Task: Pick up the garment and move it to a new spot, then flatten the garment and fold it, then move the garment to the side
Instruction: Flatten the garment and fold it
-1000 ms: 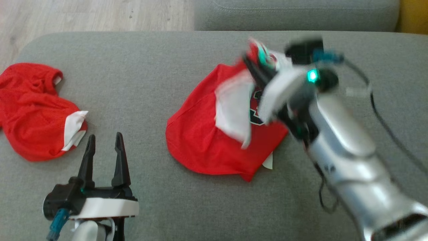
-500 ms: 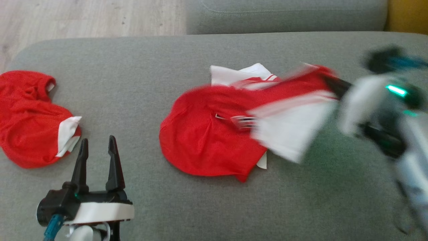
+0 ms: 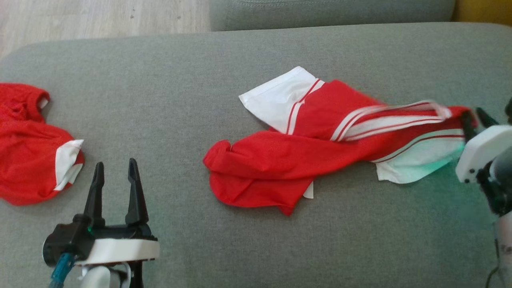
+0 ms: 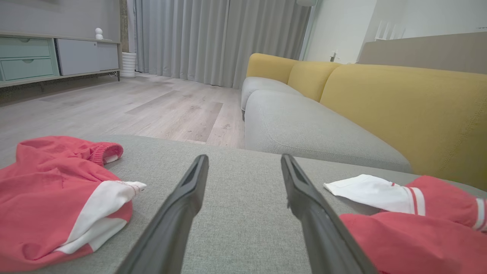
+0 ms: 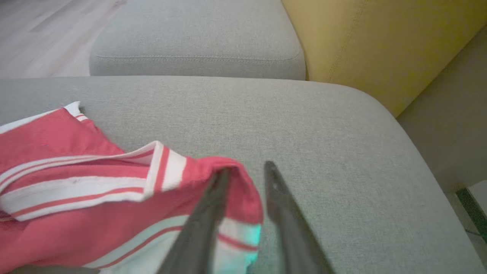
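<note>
The right gripper (image 3: 472, 116), its fingers narrowly parted with the striped hem loose between them, had swung from above the heap out to 3 o'clock. This drew the red-and-white jersey (image 3: 320, 152) into a long strip across the grey cushion (image 3: 200, 80), from centre to 3 o'clock. Flattening seemed under way. The left gripper (image 3: 114, 176) sat wide open at 7 o'clock.

The left tool (image 3: 115, 163) has black tapered fingers (image 3: 135, 196) and white housing (image 3: 120, 250).

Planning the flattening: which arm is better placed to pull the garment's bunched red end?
Probably left: the open left gripper is nearer that end of the garment; the right gripper sits at its striped end.
</note>
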Available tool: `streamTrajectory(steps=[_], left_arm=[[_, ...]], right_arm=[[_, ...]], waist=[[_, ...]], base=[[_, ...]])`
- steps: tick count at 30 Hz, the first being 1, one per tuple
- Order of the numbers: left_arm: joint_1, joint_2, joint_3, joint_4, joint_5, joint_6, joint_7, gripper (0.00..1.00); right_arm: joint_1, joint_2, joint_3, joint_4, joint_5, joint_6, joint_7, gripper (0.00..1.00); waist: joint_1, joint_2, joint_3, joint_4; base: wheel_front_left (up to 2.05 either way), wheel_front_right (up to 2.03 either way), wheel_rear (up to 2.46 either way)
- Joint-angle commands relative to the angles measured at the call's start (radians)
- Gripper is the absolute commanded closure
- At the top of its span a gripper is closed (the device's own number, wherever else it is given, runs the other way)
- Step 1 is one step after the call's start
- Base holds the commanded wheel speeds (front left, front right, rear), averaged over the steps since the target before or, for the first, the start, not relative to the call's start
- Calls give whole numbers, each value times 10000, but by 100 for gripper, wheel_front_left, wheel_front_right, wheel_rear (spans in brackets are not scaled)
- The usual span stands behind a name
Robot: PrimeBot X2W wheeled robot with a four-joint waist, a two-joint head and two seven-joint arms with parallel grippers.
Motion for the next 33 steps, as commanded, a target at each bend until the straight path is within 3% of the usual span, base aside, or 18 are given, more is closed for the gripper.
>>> streamTrajectory(steps=[1, 8, 15, 21, 27, 31, 33], left_arm=[[-450, 44, 348, -281, 51, -5, -95, 0], [-259, 2, 243, -82, 108, -63, -95, 0], [155, -71, 133, -18, 155, -86, -95, 0], [310, -113, -188, 30, 369, -98, -82, 0], [-493, -193, -1805, 1095, 466, -364, 1251, 0], [-1304, -243, -2507, 2006, -89, -420, 1714, 0], [-1724, -251, -2686, 2374, -590, -218, 1867, 0]], right_arm=[[-188, -80, 47, -323, -114, 75, -182, 0], [172, 1007, -382, -428, -675, 75, -2254, 0], [1911, 1544, 818, -1747, -625, 75, -3338, 0], [3068, 1919, 1011, -2740, -431, 75, -3197, 0], [3163, 2029, 1212, -3280, -395, 75, -2873, 0], [3095, 2078, 1425, -3556, -355, 75, -2778, 0], [3083, 2113, 1554, -3668, -350, 75, -2723, 0]], waist=[[-1, 0, -29, 21], [-1, 0, -446, 159], [-1, 0, -926, 214], [-1, 0, -921, 103], [-1, 0, -635, 36], [-1, 0, -461, -94], [-1, 0, -384, -174]], base=[[0, 0, 0], [0, 0, 0], [0, 0, 0], [0, 0, 0], [0, 0, 0], [0, 0, 0], [0, 0, 0]])
